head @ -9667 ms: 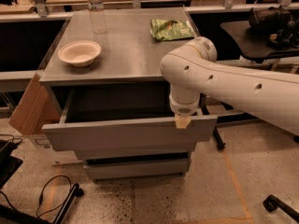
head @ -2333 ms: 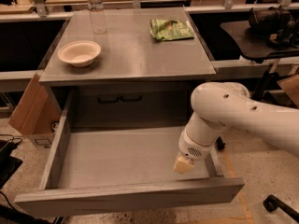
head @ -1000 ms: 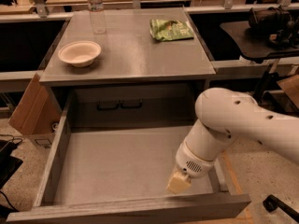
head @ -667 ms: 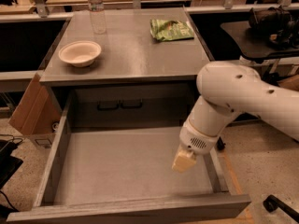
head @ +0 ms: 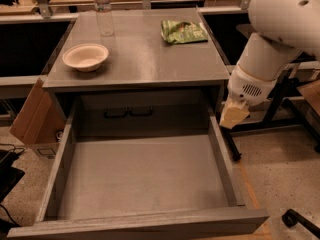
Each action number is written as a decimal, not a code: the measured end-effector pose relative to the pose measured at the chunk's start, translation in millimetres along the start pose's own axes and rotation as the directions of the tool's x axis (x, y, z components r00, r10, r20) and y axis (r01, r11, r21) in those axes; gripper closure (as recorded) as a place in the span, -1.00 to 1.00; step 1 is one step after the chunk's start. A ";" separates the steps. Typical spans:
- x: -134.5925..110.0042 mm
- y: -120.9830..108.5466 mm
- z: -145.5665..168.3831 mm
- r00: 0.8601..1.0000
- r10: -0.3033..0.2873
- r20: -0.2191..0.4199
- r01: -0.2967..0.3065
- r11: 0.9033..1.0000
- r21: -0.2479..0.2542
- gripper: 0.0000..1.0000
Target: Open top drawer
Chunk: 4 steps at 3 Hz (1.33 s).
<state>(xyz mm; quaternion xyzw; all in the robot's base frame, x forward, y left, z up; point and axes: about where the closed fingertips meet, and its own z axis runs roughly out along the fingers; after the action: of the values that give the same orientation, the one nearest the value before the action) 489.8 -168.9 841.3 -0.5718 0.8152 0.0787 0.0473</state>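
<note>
In the camera view, my end effector (head: 233, 115) is hanging at the right of the scene, just outside the right wall of the top drawer (head: 145, 176) and a little above its rim, touching nothing. I cannot tell whether it is released or clenched; only its tan tip is showing below my white arm (head: 280, 29), which is reaching in from the upper right.

The top drawer is standing far out from under the table (head: 140, 59), its front panel lying along the near edge of the view and its grey floor showing.

On the table, a bowl (head: 85, 57) is sitting at the left, a bottle (head: 103, 9) is standing behind it at the far edge, and a green bag (head: 183, 31) is lying at the far right. A cardboard box (head: 31, 116) is leaning against the table's left side.
</note>
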 end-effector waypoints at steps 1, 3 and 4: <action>7.8 -10.9 -51.6 0.997 0.074 -0.012 -0.071 0.983 0.169 1.00; 7.5 -10.9 -57.5 0.991 0.132 0.003 -0.130 0.972 0.193 0.17; 6.6 -11.3 -57.6 0.991 0.130 0.006 -0.129 0.972 0.197 -0.29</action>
<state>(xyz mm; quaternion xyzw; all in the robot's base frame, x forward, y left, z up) 498.9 -189.2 896.0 -0.5103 0.8547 -0.0016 0.0955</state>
